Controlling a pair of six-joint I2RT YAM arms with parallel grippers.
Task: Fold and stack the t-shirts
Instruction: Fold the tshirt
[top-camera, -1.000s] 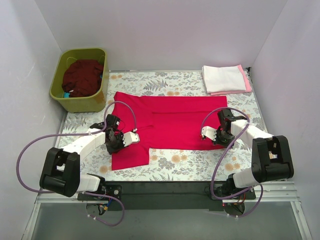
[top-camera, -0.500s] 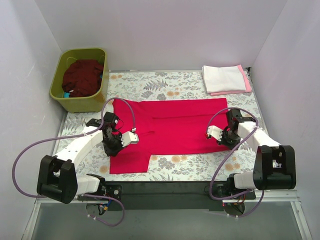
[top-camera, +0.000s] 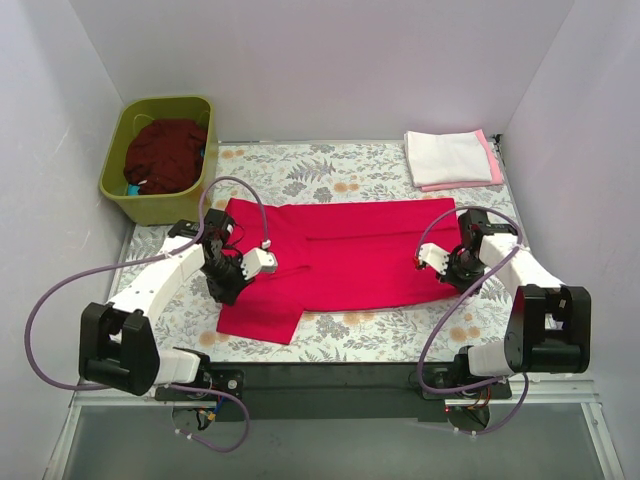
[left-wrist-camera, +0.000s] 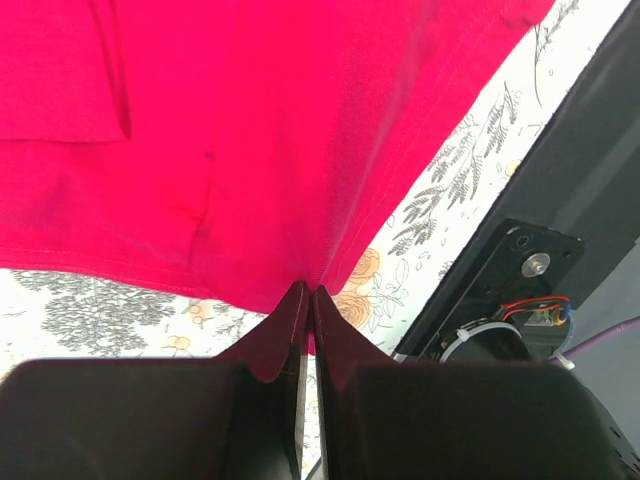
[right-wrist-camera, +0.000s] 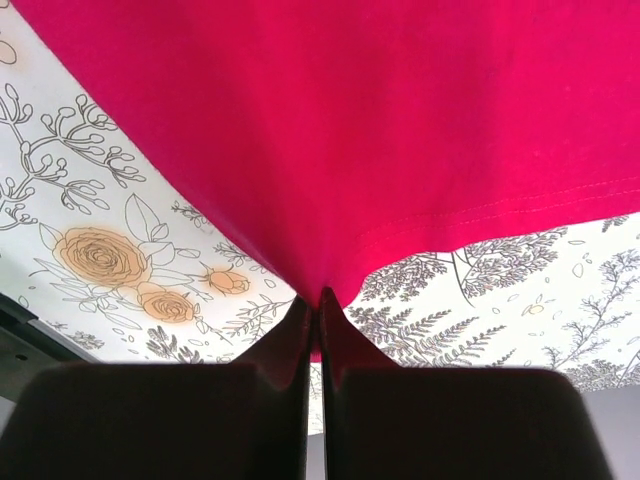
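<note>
The crimson-red t-shirt (top-camera: 340, 255) lies spread across the middle of the floral cloth, partly folded lengthwise. My left gripper (top-camera: 226, 281) is shut on its left edge; in the left wrist view the red cloth (left-wrist-camera: 250, 150) is pinched between the closed jaws (left-wrist-camera: 308, 292). My right gripper (top-camera: 452, 272) is shut on the shirt's right edge, and the right wrist view shows the red hem (right-wrist-camera: 400, 130) caught at the fingertips (right-wrist-camera: 318, 300). A folded white t-shirt (top-camera: 447, 155) lies on a pale pink one (top-camera: 492, 158) at the back right. A dark maroon t-shirt (top-camera: 165, 153) sits in the tub.
The olive-green tub (top-camera: 160, 200) stands at the back left corner. The grey-and-orange floral table cloth (top-camera: 360, 330) covers the table. A black base rail (top-camera: 330, 378) runs along the near edge, also seen in the left wrist view (left-wrist-camera: 560, 200). Purple cables loop beside both arms.
Both grippers, still holding the red shirt, rose a little. The shirt's held edges were lifted slightly with them.
</note>
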